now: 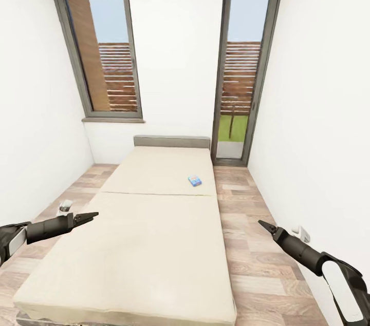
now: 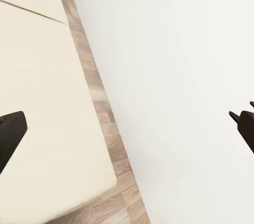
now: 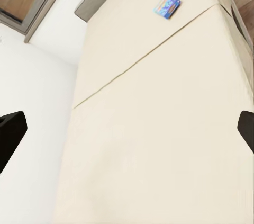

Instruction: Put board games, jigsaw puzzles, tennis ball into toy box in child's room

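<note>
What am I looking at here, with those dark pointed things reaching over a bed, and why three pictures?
It is a simulated wheeled robot with two arms. The large picture comes from a camera on its head; the other two from cameras near each arm's end. The dark points are its left gripper and right gripper, neither holding anything. Below lies a beige bed with one small blue game box on its far half, near the right edge. Wood floor and two tall windows surround it.

Bright even daylight, soft faint shadows, sharp focus, wide-angle edge stretch
</note>
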